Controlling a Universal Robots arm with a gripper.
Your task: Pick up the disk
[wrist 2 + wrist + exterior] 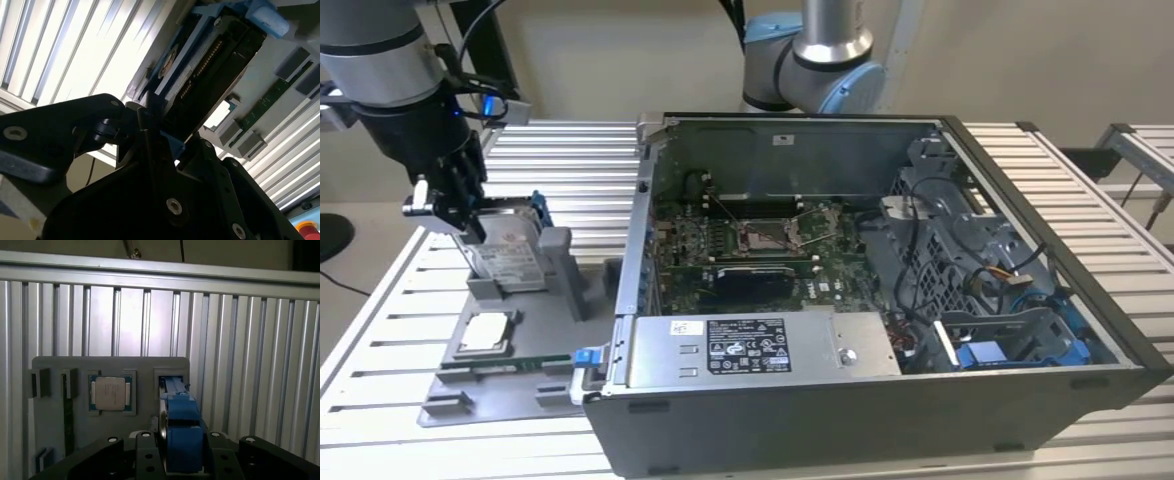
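Observation:
The disk (511, 258) is a silver drive with a white label in a blue bracket. It stands on edge, slightly tilted, in the upright slot of a grey holder (558, 262) at the exterior view's left. My gripper (464, 222) comes down on its upper end and is shut on it. In the first wrist view the disk's blue bracket (183, 432) sits between the black fingers (146, 450). In the second wrist view the disk (210, 65) runs away from the gripper (155, 125), dark underside and connector row showing.
The holder's grey fixture plate (500, 395) also carries a small square silver chip (483, 333) (110, 393) and a green memory stick (507, 364). An open computer case (787, 415) stands close on the exterior view's right. A second arm (821, 60) is behind it. The table is slatted aluminium (374, 330).

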